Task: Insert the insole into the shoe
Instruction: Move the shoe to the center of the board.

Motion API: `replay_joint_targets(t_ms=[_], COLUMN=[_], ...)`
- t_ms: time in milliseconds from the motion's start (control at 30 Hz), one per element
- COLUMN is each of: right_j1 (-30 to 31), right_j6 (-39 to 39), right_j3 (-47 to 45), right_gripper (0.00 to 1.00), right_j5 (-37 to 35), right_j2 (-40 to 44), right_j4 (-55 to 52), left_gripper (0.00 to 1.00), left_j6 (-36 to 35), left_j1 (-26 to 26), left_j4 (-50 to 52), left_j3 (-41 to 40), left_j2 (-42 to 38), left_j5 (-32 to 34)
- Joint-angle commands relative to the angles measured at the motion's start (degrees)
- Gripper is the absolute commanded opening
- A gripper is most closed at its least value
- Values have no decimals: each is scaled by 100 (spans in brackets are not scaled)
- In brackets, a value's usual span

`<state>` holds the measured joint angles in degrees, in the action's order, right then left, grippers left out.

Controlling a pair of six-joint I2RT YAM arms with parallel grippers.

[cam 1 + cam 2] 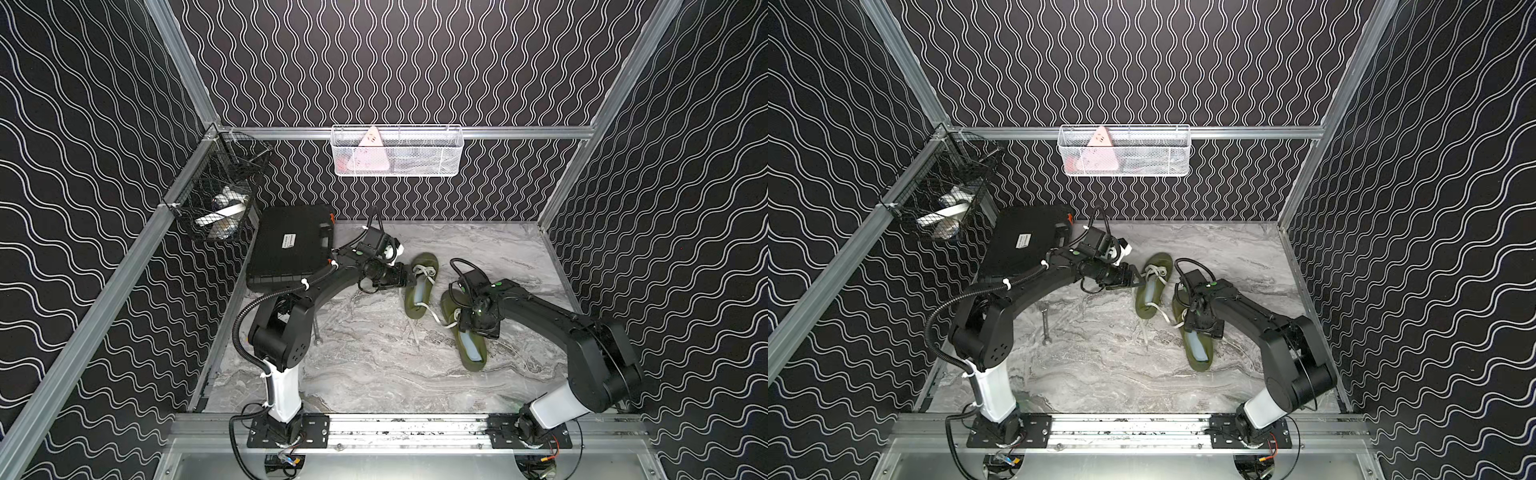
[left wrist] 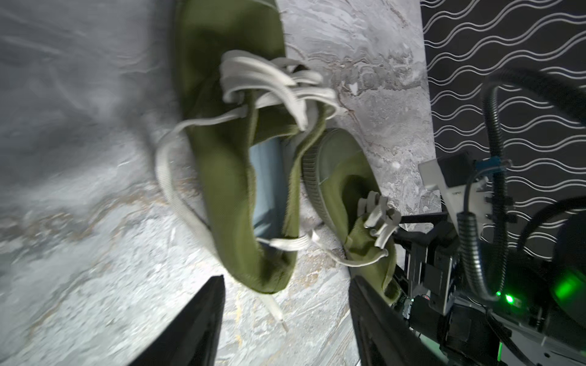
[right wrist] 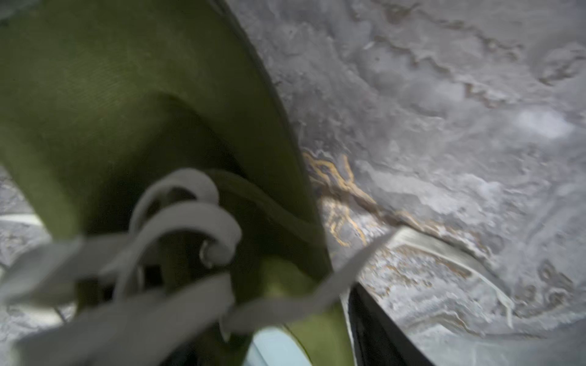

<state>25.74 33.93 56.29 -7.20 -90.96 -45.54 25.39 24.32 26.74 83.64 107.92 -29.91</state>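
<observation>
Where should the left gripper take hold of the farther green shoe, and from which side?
Probably the heel collar of the farther shoe, from the left arm's side, one finger inside the opening: that rim is a thin upright wall clear of the laces, and the open left gripper faces it.

**rigwatcher:** what's your overhead showing right now?

**me:** my left hand (image 1: 413, 276) is at the laces (image 1: 424, 272) of the far green shoe (image 1: 427, 261), and my right hand (image 1: 471, 326) sits over the near shoe (image 1: 478, 365). There's a pale blue insole (image 1: 473, 348) inside each. Can't tell from up here if either's gripping. Black case (image 1: 291, 245) is back-left on the table (image 1: 374, 370), with a wrench (image 1: 318, 333) by my left arm (image 1: 291, 320).
</observation>
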Motion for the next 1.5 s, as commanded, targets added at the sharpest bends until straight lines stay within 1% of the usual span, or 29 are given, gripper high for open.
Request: replay_joint_targets(t_ms=[0,100,133,167,333,567,933,1167,1200,1267,1300,1400,1433,1467], right_j1=[2,1,-1,1,-25,-154,-297,-302,-304,-301,-303,-305,-304,-302], right_j6=[16,95,161,236,595,730,451,333,318,301,267,104,65,15], right_j3=[46,181,226,290,563,822,1708,1973,1952,1897,1873,1894,1895,1878], right_gripper=[55,17,8,1,0,0,0,0,1,7,13,46,53,59], right_j5=[-77,-38,-65,-90,-406,-526,-369,-273,-282,-289,-300,-294,-291,-315], right_j2=[-188,-307,-322,-344,-466,-751,-1592,-1720,-1668,-1540,-1467,-1235,-1128,-1007], right_j4=[438,475,474,446,343,421,590,590,626,653,668,547,482,445], left_gripper=[67,67,67,67,67,67,67,67,67,67,67,68,68,68], left_j6=[-201,-254,-253,-243,-273,-290,-286,-230,-236,-227,-249,-224,-218,-186], left_j1=[-67,-117,-136,-161,-225,-260,-260,-261,-261,-261,-261,-269,-278,-298], left_j4=[4,34,16,-2,33,62,103,29,37,57,74,-24,-75,-146], left_j3=[-139,-260,-305,-348,-417,-475,-601,-691,-670,-648,-630,-681,-695,-714], left_j2=[-94,-147,-178,-192,-244,-283,-460,-544,-539,-548,-544,-579,-571,-569], left_j5=[-104,-91,-86,-77,-49,-41,41,84,91,107,120,178,155,130])
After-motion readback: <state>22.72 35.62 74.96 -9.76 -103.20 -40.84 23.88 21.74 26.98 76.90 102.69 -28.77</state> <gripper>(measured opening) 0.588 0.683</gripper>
